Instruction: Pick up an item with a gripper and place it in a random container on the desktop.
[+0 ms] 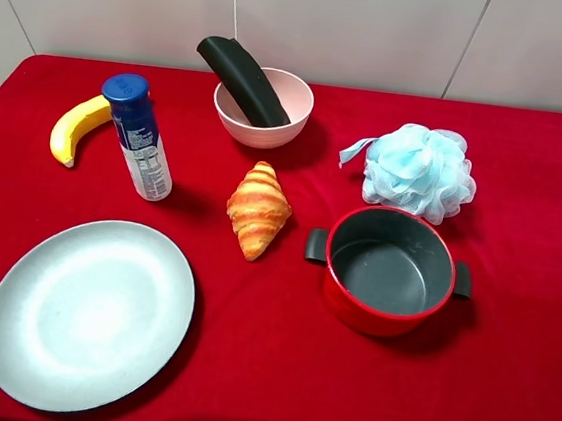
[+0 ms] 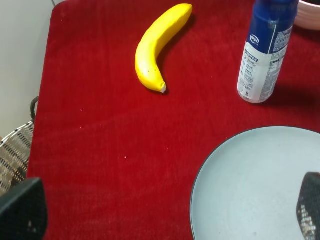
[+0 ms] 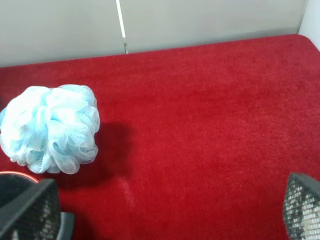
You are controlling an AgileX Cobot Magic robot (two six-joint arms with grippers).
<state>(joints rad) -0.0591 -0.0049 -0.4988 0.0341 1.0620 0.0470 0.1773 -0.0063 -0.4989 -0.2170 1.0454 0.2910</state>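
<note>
Black case (image 1: 242,80) propped in pink bowl (image 1: 280,125) on red desktop (image 1: 264,370), lower end hidden inside, upper end over the rim. Left gripper (image 2: 165,212) and right gripper (image 3: 165,210) spread wide, empty, fingertips cut off at frame edges.

Both grippers' fingers (image 2: 22,210) (image 3: 30,210) spread wide, holding nothing.

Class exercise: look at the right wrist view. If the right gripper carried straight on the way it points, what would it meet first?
Probably only bare red cloth. The right gripper aims between its fingers, past the blue bath pouf off to one side; depth is uncertain.
</note>
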